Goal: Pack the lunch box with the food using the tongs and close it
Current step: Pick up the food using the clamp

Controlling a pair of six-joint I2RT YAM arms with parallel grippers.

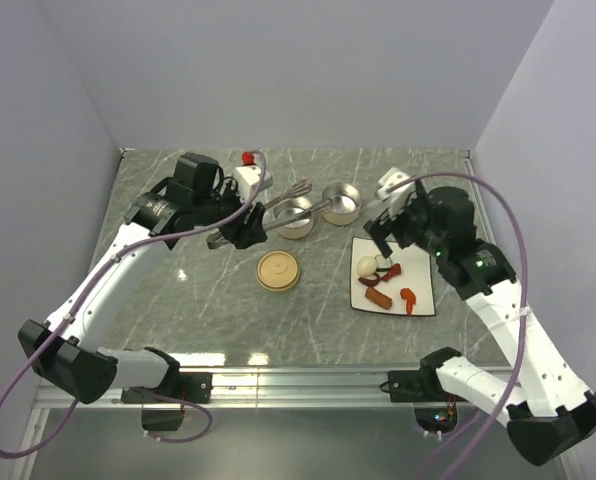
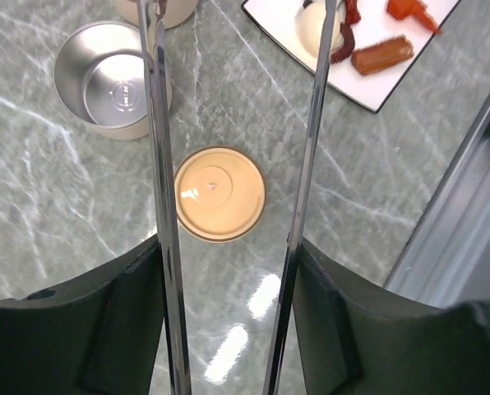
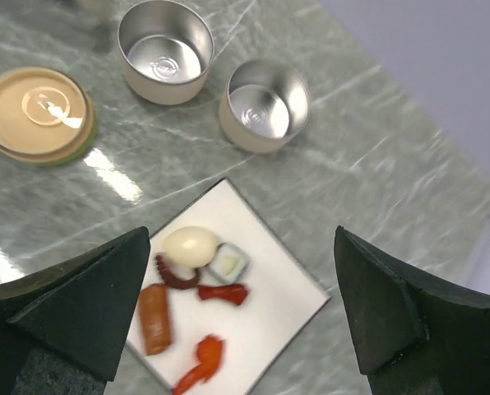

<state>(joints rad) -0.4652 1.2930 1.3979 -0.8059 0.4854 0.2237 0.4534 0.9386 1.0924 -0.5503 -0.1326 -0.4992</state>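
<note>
My left gripper [image 1: 244, 228] is partly open around the tongs [image 2: 309, 164]; their two silver arms lie against the inner faces of my fingers [image 2: 335, 321] and reach out over the two open steel tins [image 1: 294, 216] [image 1: 342, 203] of the lunch box. The tan round lid [image 1: 278, 270] lies flat in front of the tins. The food sits on a white square plate [image 1: 418, 300]: a white egg [image 3: 190, 245], a white-and-dark roll [image 3: 229, 262], a brown sausage [image 3: 154, 318] and red curved bits [image 3: 200, 362]. My right gripper [image 3: 243, 280] hangs open above the plate, holding nothing.
A white block on my left arm [image 1: 246, 175], by the gripper, hangs over the grey marble table [image 1: 198, 310]. Walls close off the far side and both flanks. A metal rail [image 1: 308, 375] runs along the near edge between the arm bases.
</note>
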